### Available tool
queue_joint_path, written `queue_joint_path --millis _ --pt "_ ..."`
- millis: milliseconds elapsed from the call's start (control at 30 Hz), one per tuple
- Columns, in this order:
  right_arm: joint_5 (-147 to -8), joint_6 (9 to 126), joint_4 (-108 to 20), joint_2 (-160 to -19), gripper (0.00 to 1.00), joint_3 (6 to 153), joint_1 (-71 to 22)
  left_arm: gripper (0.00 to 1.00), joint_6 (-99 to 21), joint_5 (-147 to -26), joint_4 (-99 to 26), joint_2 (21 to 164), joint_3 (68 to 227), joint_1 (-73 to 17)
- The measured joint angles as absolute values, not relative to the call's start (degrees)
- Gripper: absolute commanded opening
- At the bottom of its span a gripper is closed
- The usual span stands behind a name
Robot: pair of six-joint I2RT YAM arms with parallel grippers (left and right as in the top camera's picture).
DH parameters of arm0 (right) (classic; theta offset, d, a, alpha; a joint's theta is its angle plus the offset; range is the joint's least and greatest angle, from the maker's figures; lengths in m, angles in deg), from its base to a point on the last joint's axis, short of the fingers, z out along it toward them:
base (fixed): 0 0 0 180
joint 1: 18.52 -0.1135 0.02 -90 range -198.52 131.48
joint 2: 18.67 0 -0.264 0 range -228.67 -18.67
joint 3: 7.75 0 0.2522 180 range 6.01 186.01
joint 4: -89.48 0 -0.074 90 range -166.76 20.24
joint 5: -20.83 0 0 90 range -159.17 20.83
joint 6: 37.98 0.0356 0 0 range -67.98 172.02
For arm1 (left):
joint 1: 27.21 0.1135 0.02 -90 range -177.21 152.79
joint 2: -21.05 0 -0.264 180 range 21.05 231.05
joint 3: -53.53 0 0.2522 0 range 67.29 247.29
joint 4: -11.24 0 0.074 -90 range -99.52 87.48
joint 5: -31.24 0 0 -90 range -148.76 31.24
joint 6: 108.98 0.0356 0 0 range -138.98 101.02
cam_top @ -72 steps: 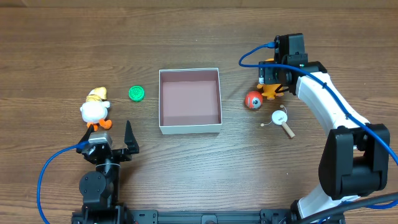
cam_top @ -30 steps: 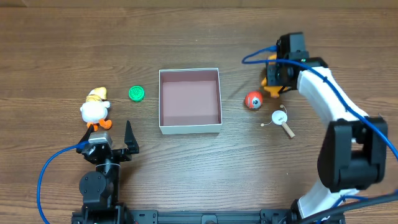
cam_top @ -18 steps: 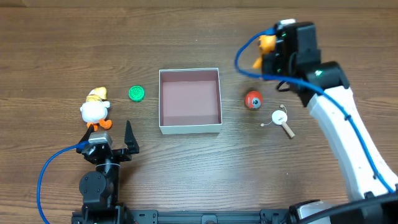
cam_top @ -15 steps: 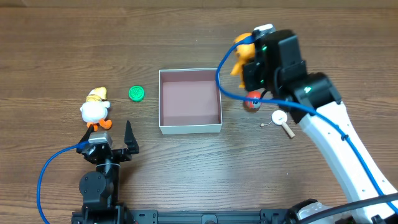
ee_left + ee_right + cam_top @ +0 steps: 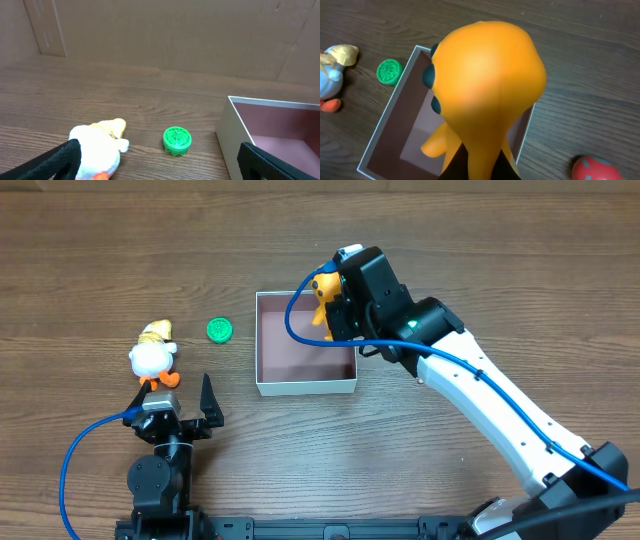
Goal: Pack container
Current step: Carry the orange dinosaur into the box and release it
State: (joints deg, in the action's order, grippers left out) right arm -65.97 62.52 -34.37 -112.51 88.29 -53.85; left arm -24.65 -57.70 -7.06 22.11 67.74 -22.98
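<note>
Beneath our right jaws, clamped around the orange toy (image 5: 322, 288), lies a corner of the container (image 5: 305, 387) (we risk clipping its rim); left jaws gape empty.

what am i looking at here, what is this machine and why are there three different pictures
This is a two-armed robot at a wooden table; each arm ends in a two-finger gripper. One picture comes from a fixed camera above the table. The other two come from small cameras on the wrists, each looking out past that arm's own fingers.

The right gripper holds an orange toy above the container, a shallow white-walled box with a pinkish-brown inside that looks empty where it shows. That toy fills the middle of the right wrist view. The left gripper sits open near the table's front edge, holding nothing.

On the table lie a white plush duck and a green cap. A red ball shows only in the corner of the right wrist view.
</note>
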Motion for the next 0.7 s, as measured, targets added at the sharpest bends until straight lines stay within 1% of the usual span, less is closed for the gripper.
queue_joint_path --millis 200,400,700 --pt "-66.3 65.8 -35.1 -114.9 0.04 88.3 -53.9 1.0 -24.7 -57.7 -7.1 22.1 67.7 -23.0" --pt "-67.5 66.9 -35.8 -122.0 0.04 88.3 -53.9 1.0 -24.7 -57.7 -7.1 22.1 67.7 -23.0" --pt "-67.7 67.9 -40.1 -122.5 0.04 87.5 -53.9 1.0 -24.7 -57.7 -7.1 22.1 67.8 -23.0"
